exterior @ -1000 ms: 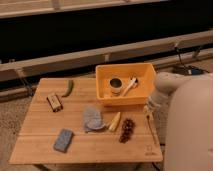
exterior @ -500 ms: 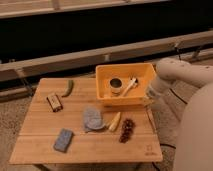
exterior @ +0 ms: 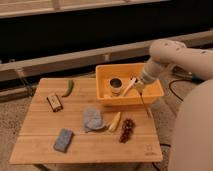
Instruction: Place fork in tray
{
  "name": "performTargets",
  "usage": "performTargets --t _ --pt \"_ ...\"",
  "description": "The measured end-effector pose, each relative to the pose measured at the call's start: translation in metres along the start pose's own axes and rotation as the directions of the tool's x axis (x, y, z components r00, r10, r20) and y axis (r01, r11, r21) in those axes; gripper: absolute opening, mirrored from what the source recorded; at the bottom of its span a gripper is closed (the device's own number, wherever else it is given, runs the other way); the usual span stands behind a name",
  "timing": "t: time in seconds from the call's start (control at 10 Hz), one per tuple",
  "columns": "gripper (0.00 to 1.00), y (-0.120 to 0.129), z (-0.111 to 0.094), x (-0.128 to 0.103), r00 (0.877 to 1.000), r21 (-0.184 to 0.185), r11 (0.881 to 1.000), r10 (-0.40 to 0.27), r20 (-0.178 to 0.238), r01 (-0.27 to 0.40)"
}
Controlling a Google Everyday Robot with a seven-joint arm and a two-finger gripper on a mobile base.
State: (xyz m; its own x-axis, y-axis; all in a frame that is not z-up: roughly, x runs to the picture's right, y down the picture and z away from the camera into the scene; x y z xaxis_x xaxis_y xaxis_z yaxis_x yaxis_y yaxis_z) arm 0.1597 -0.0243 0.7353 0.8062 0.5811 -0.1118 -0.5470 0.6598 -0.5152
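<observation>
Yellow tray [exterior: 120,100] w/ gripper [exterior: 138,86] at rim; fork [exterior: 144,104] just beneath.

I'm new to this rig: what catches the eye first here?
The yellow tray at the back right of the table, with the gripper of the white arm over its right side. A small can stands inside it; a cloth, banana and grapes lie in front.

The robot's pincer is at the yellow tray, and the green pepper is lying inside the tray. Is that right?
Not quite. The camera view shows the green pepper lying on the wooden table, left of the yellow tray, not inside it. The pincer is indeed at the tray, over its right part.
</observation>
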Motion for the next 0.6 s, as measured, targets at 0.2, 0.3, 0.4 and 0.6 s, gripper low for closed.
performTargets --t 0.2,0.3,0.4,0.6 --pt "0.0 -0.009 -0.003 -0.028 0.999 0.032 0.999 -0.042 0.012 0.042" --pt "0.0 -0.013 -0.005 -0.042 0.998 0.046 0.997 -0.059 0.016 0.058" --pt "0.0 -0.016 -0.009 -0.058 0.997 0.057 0.996 -0.068 0.022 0.067" --pt "0.0 -0.024 -0.037 -0.075 0.997 0.088 0.993 -0.077 0.028 0.074"
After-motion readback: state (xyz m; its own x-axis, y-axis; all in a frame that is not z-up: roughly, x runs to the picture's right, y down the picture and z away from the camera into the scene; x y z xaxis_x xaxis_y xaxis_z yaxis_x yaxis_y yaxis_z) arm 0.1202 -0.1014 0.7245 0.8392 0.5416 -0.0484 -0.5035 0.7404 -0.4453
